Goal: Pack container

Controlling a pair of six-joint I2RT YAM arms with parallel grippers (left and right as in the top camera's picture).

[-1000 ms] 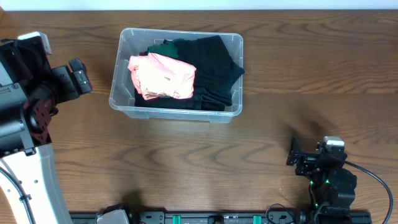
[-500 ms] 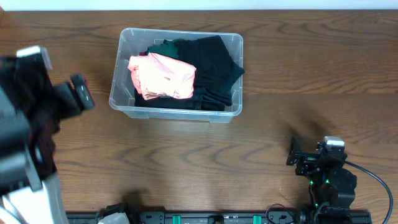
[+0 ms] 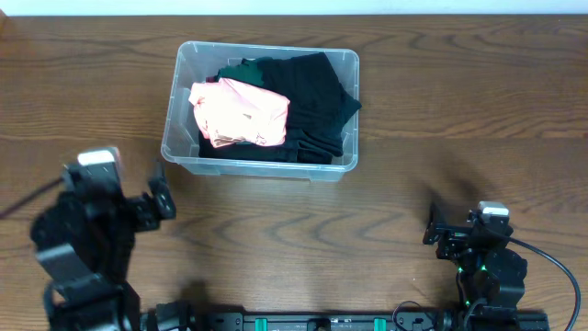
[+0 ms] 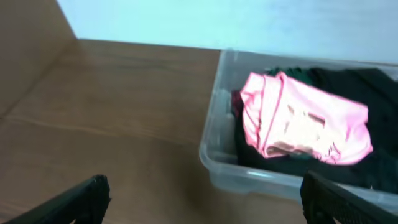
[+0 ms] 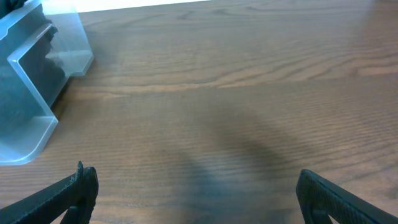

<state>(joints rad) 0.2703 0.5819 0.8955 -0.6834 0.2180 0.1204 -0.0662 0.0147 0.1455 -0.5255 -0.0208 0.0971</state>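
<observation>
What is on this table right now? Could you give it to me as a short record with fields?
Surface: brown wooden table
Container: large clear plastic rectangular bin, upright, toward the table's far side
Contents: pink garment lying on top of dark clothes
Left gripper: open, empty, near the bin's front left corner, apart from it
Right gripper: open, empty, over bare table, far from the bin

Dark wooden table (image 3: 441, 110) meets a pale wall (image 4: 249, 25).

Possibly lab: wooden table (image 3: 413, 110), robot arm (image 3: 84, 241)
</observation>
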